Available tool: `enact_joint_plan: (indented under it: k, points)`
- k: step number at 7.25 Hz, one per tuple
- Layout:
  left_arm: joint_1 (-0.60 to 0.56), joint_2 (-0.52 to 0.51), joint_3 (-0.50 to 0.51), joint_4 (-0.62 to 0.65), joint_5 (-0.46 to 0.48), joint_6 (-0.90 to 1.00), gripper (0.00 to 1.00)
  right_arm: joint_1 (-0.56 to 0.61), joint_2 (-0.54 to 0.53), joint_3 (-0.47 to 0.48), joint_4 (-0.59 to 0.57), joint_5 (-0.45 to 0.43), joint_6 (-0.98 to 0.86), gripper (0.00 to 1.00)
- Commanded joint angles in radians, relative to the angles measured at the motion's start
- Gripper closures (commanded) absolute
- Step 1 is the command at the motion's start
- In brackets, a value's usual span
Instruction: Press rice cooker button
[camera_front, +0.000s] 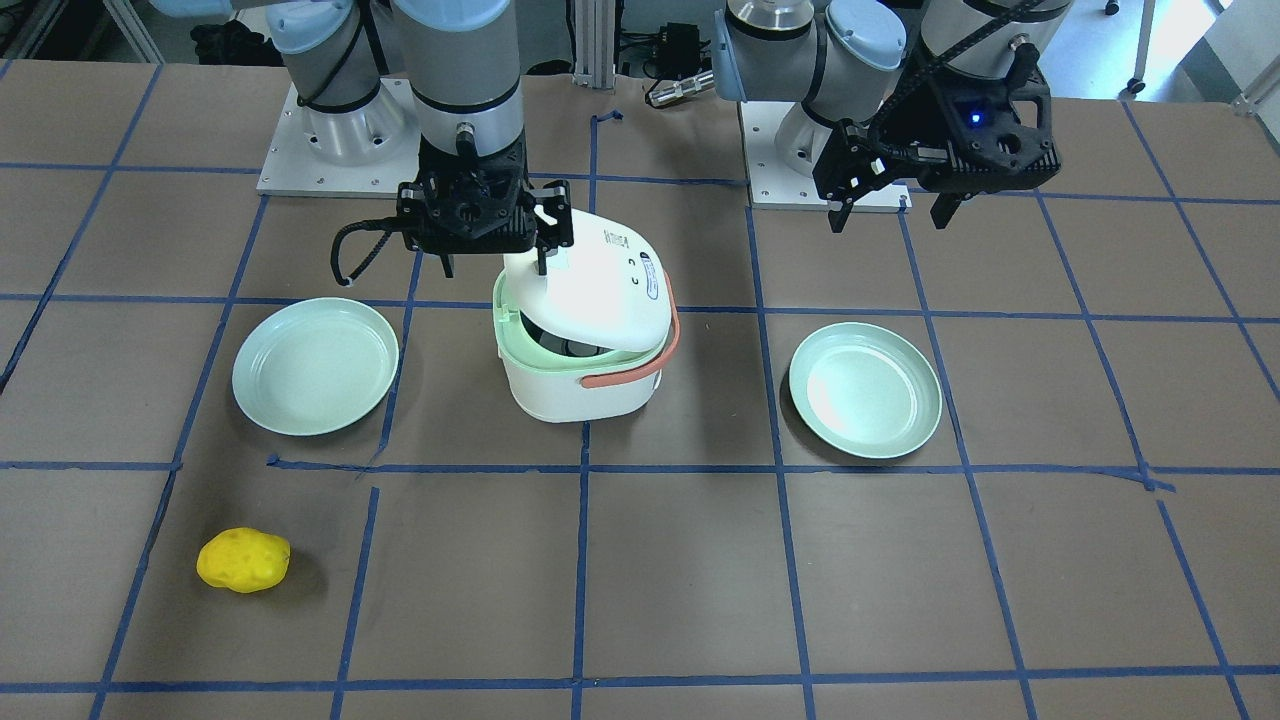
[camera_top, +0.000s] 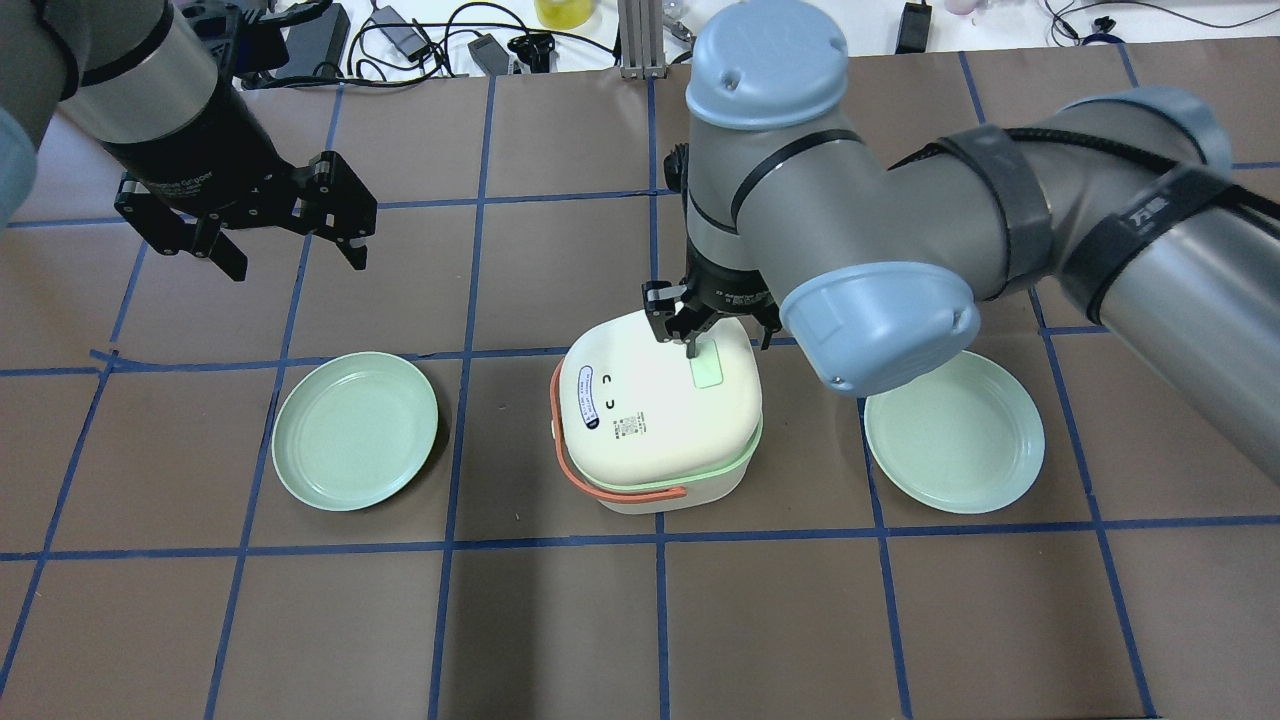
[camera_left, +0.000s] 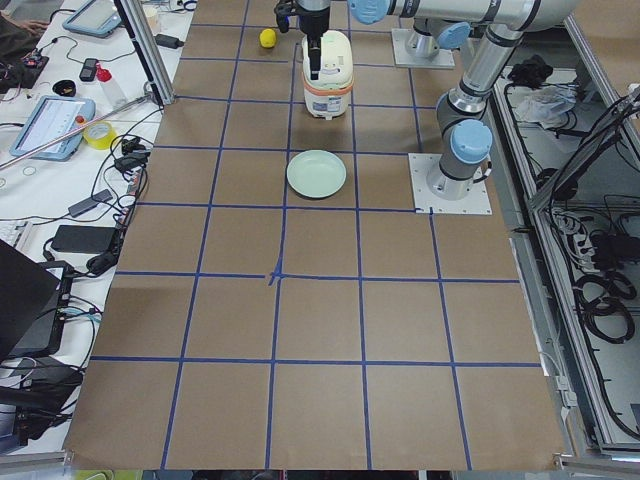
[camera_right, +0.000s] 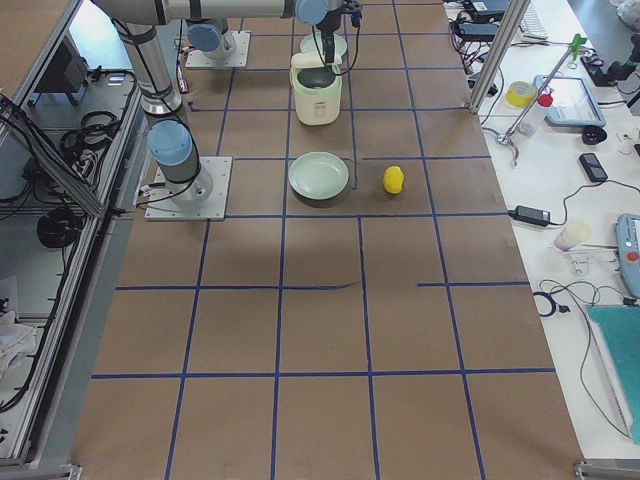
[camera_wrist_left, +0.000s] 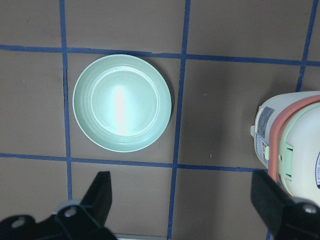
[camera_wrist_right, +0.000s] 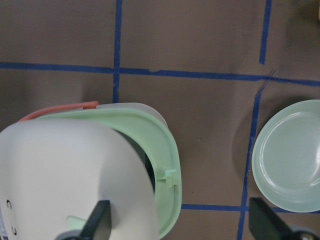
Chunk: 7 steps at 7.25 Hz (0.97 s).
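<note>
The white rice cooker (camera_top: 655, 420) with a green rim and an orange handle stands mid-table. Its lid (camera_front: 600, 285) is tilted up, and the dark inside shows through the gap. A pale green button (camera_top: 707, 368) sits on the lid's end to my right. My right gripper (camera_top: 712, 338) is open above that end, and one finger (camera_top: 690, 346) touches the lid beside the button. In the right wrist view the gripper (camera_wrist_right: 180, 225) straddles the lid's edge (camera_wrist_right: 75, 170). My left gripper (camera_top: 290, 250) is open and empty, hovering away from the cooker; it also shows in the left wrist view (camera_wrist_left: 185, 210).
A green plate (camera_top: 355, 430) lies on the cooker's left and another green plate (camera_top: 955, 432) on its right. A yellow lumpy object (camera_front: 243, 560) lies near the operators' side. The arm bases (camera_front: 330, 150) stand behind the cooker.
</note>
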Motion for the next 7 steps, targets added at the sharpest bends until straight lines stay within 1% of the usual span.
enact_joint_plan:
  k: [1, 3, 4, 7]
  points:
    - [0.000, 0.000, 0.000, 0.000, 0.000, 0.000, 0.00, -0.124, -0.006, -0.119, 0.086, -0.007, -0.111, 0.00]
    - [0.000, 0.000, 0.000, 0.000, 0.000, -0.001, 0.00, -0.222, -0.006, -0.173, 0.086, -0.008, -0.202, 0.00]
    - [0.000, 0.000, 0.000, 0.000, 0.000, -0.001, 0.00, -0.255, -0.013, -0.173, 0.079, -0.010, -0.250, 0.00]
    - [0.000, 0.000, 0.000, 0.000, 0.000, 0.000, 0.00, -0.266, -0.021, -0.171, 0.083, -0.011, -0.250, 0.00]
